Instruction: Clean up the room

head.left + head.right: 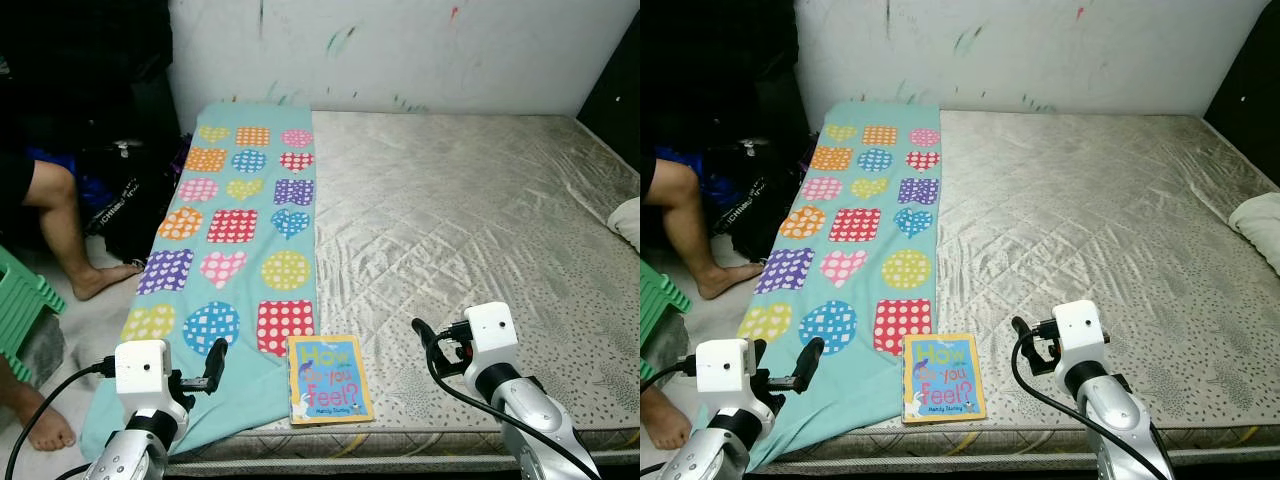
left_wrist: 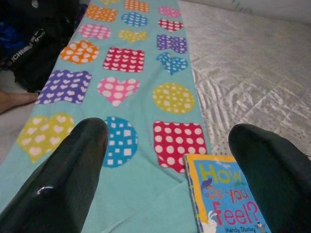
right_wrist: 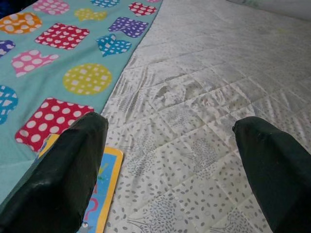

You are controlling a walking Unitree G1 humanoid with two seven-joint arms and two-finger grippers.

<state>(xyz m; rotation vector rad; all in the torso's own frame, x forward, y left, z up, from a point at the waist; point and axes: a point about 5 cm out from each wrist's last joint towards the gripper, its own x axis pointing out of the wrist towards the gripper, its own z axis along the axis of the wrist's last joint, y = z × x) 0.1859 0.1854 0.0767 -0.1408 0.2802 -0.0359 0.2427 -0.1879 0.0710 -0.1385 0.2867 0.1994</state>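
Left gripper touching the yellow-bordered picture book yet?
Apart. Left eye view shows the left gripper over the teal patterned blanket, blanket visible between it and the picture book.

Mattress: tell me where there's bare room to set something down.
The mattress is bare from the right edge of the teal patterned blanket across to the pillow at its far right, and back to the wall. The near-left is crowded: the book lies at the front edge beside the blanket, between the left gripper and right gripper.

Bare grey quilted mattress (image 1: 480, 210) against white wall. Turquoise towel with polka-dot hearts and squares (image 1: 235, 240) along its left edge. Yellow-bordered children's book (image 1: 328, 379) at front edge, overlapping towel's corner.
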